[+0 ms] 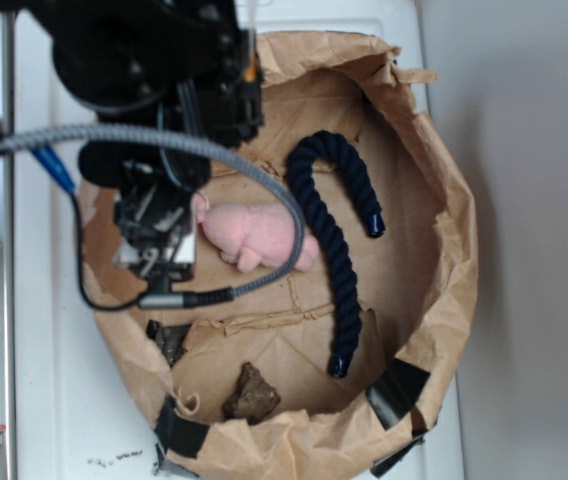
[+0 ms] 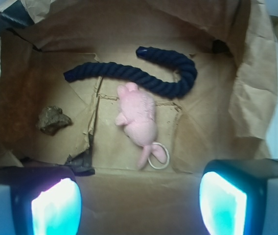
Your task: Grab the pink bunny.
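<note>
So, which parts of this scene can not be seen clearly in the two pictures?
- Exterior view: the claw fingertips are hidden by the arm's body and cable.
- Exterior view: the pink bunny ear end lies behind the claw.
- Wrist view: the glowing fingers are cut off by the bottom edge.
- Both views: the brown lump is too blurred to identify.

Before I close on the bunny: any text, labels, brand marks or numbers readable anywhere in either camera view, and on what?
None readable in either view.
Pink bunny: no tag or print showing, only a cream string loop.
Navy rope, brown lump, paper-lined bin: plain, no markings.
Gripper and arm: no legible label.
</note>
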